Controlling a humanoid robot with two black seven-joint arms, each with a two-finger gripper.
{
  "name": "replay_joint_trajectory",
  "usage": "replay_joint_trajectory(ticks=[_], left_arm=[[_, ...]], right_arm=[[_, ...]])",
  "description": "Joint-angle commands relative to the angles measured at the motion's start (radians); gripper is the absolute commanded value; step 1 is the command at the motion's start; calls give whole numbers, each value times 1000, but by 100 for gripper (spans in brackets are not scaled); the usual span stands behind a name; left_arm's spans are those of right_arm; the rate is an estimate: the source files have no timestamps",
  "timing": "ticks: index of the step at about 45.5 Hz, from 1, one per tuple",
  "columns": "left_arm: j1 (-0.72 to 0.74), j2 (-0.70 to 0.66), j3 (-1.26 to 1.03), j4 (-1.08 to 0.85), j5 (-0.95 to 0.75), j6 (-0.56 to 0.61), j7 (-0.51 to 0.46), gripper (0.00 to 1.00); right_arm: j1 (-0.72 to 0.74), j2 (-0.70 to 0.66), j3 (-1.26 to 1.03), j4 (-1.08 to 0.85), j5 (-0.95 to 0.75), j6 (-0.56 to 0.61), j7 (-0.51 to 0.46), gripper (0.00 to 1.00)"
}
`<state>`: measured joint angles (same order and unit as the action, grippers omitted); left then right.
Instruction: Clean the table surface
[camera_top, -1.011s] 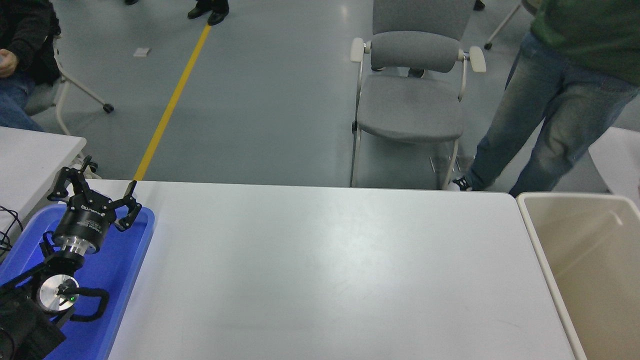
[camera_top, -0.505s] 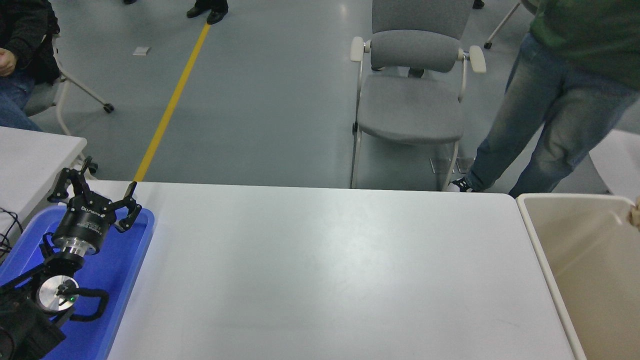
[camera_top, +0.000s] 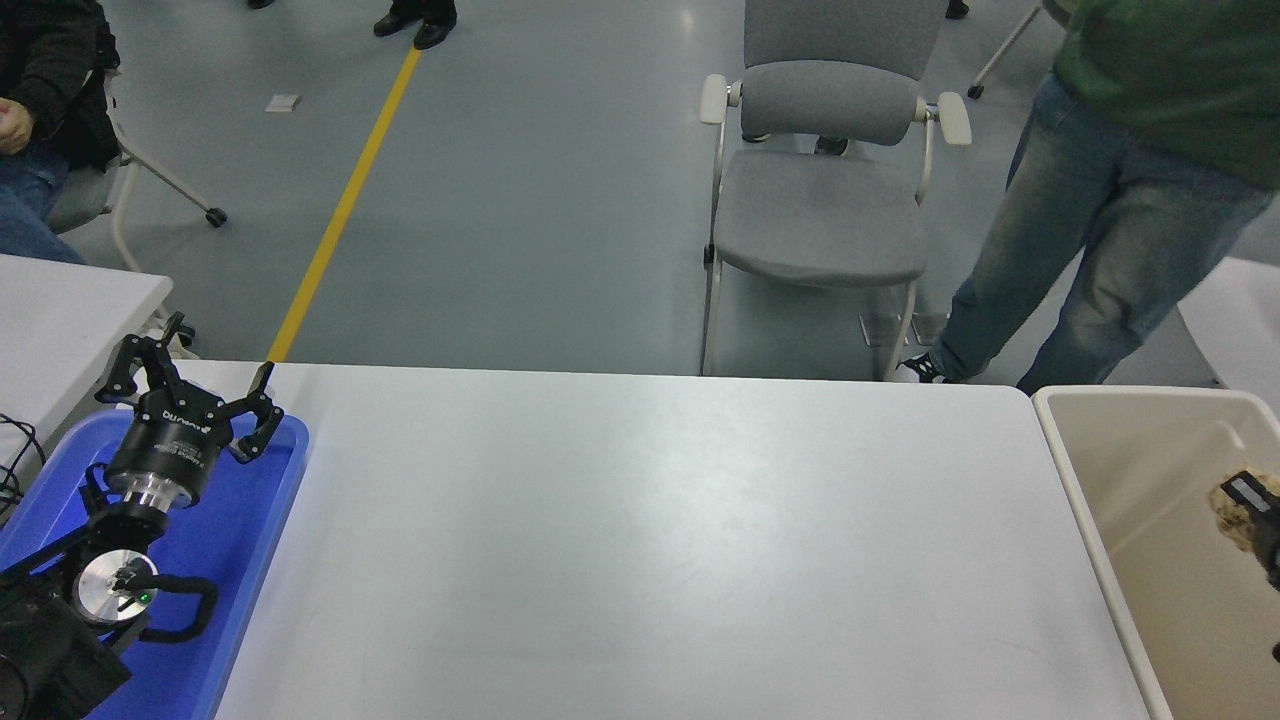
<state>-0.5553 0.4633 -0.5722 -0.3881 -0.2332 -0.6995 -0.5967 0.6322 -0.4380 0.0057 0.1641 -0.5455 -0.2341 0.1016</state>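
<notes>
The white table (camera_top: 650, 540) fills the lower middle of the scene. The left gripper (camera_top: 190, 395) hangs over the far end of a blue tray (camera_top: 250, 540), its fingers (camera_top: 262, 420) spread apart, with the arm running back toward the lower left corner. At the right edge the right gripper (camera_top: 1245, 510) sits above a beige bin (camera_top: 1090, 500) that stands just beside the table's right end. It seems to be closed around a pale crumpled lump (camera_top: 1228, 512), though only its tip shows. Beyond the left gripper a yellow floor line (camera_top: 340, 210) runs away. Beyond the right gripper stand a grey chair (camera_top: 825, 210) and a person in jeans (camera_top: 1080, 260).
</notes>
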Motion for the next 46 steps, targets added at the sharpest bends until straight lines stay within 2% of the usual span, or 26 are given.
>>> replay_joint_trajectory(ticks=[1,17,18,19,21,22,40,46], left_arm=[[0,0,0,0,0,0,0,100],[0,0,0,0,0,0,0,100],[0,0,0,0,0,0,0,100],[0,0,0,0,0,0,0,100],[0,0,0,0,0,0,0,100],[0,0,0,0,0,0,0,100],[0,0,0,0,0,0,0,100],[0,0,0,0,0,0,0,100]], right_arm=[[-25,91,-1,-41,76,-54,-36,0],[-25,91,-6,-37,108,-62,-43,0],[-26,91,-4,-31,108,-62,-43,14],[-26,91,5,-32,108,-64,-43,35],[-26,91,14,-28,111,-62,-43,69],[-26,91,10,-26,113,-60,-42,100],[-16,79,36,3,125,-64,-42,100],[4,-5,95,123,196,-64,-39,100]])
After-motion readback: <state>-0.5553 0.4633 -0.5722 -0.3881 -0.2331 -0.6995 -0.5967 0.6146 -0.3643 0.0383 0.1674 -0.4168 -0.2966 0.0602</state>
